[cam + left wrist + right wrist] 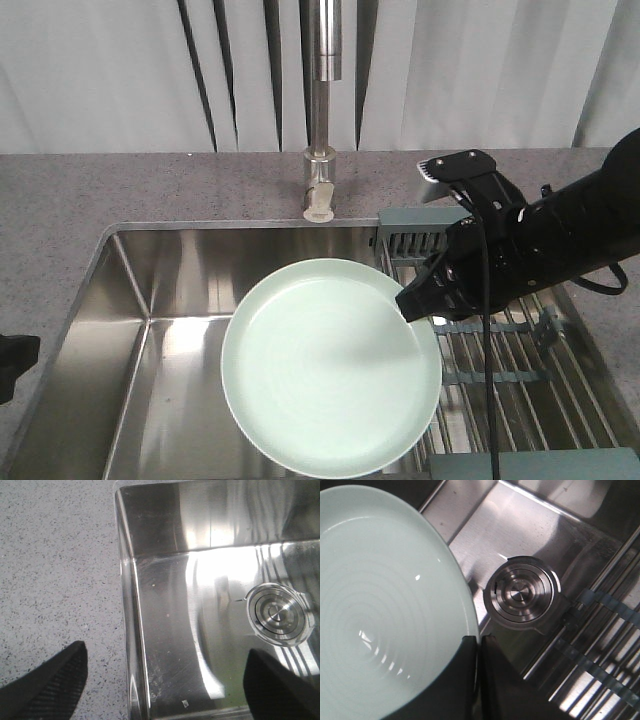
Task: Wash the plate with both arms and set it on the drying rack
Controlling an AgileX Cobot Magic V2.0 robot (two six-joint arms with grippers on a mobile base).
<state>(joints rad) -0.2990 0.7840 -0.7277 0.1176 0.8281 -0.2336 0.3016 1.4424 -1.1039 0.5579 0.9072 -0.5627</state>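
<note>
While you look from the front, the grey speckled surface (100,200) wraps round the steel sink (150,290), and the rack (520,385) lies across the sink's right end. The plate (330,365) is over the middle of the basin, its face turned up toward the front camera, and its right edge overlaps the rack's left side in that view. The right arm (570,230) reaches in from the right, above the rack. The tap (322,100) stands on the surface at the sink's back rim. Your right pincer (415,303) is clamped on the plate's right rim; its wrist view shows the two fingers (465,680) nearly together with the rim between them. Your left pincer (166,650) is spread wide and holds nothing, with one finger over the surface and the other over the basin, astride the sink's left wall. The round drain (520,595) sits in the basin floor near the rack, just past the plate's edge in the right wrist view
</note>
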